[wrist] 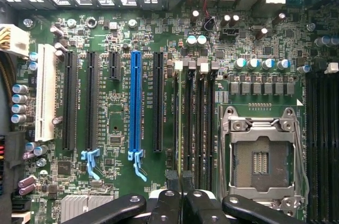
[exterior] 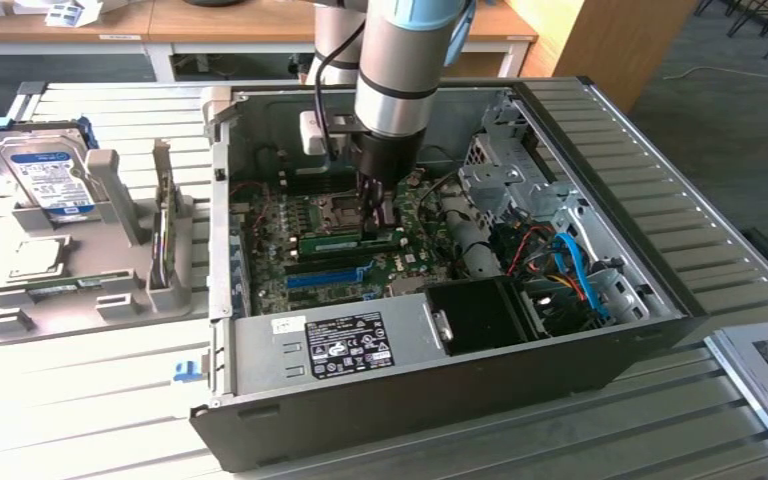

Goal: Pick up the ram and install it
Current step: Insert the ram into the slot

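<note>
The ram [exterior: 348, 241] is sitting on edge along a slot of the motherboard [exterior: 271, 215], at the centre of the exterior frame. I am holding it in my pincer [exterior: 383, 220], closed between its middle and its end toward the exterior view's right. The open computer case [exterior: 598, 330] is enclosing both.

Gripper [exterior: 383, 212] shut inside case [exterior: 491, 400], on ram [exterior: 348, 240].
</note>
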Controlling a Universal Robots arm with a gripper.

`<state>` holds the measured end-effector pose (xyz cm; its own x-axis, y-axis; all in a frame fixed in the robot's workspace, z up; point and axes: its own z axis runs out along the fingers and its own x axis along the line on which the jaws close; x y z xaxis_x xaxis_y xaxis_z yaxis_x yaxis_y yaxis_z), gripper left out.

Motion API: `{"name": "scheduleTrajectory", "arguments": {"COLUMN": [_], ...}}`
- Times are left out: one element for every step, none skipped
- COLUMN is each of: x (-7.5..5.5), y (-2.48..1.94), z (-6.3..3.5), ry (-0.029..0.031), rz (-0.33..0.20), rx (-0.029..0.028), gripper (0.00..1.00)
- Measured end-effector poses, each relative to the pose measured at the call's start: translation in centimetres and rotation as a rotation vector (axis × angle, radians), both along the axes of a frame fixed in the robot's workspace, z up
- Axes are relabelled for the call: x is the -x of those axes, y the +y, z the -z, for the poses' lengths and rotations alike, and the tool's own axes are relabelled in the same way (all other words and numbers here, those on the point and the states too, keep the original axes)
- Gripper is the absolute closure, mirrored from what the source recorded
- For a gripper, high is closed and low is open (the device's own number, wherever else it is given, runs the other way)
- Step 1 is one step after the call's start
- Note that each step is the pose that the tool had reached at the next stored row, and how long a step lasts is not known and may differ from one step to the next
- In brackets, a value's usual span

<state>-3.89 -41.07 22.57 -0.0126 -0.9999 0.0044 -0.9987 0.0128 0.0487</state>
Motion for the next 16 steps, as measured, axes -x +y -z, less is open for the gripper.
{"name": "scheduleTrajectory", "arguments": {"x": [0.00, 0.00, 0.00, 0.00, 0.00, 0.00, 0.00, 0.00, 0.00, 0.00, 0.00, 0.00, 0.00, 0.00, 0.00, 0.00], "y": [0.00, 0.00, 0.00, 0.00, 0.00, 0.00, 0.00, 0.00, 0.00, 0.01, 0.01, 0.00, 0.00, 0.00, 0.00, 0.00], "z": [0.03, 0.06, 0.07, 0.07, 0.07, 0.08, 0.08, 0.08, 0.09, 0.14, 0.18, 0.21, 0.21, 0.21, 0.21, 0.21], "ry": [0.0000, 0.0000, 0.0001, 0.0001, 0.0001, 0.0001, 0.0000, 0.0001, 0.0000, -0.0002, -0.0002, 0.0000, 0.0000, 0.0001, 0.0001, 0.0001], "rz": [0.000, 0.000, 0.000, 0.000, 0.000, 0.000, 0.000, 0.000, 0.000, 0.000, 0.000, 0.000, 0.000, 0.000, 0.000, 0.000], "rx": [0.0000, 0.0000, 0.0001, 0.0002, 0.0002, 0.0001, 0.0000, 0.0000, 0.0000, -0.0003, -0.0003, -0.0001, 0.0001, 0.0001, 0.0002, 0.0001], "gripper": [0.88, 0.88, 0.88, 0.88, 0.88, 0.88, 0.88, 0.88, 0.88, 0.88, 0.88, 0.88, 0.88, 0.88, 0.88, 0.88]}}
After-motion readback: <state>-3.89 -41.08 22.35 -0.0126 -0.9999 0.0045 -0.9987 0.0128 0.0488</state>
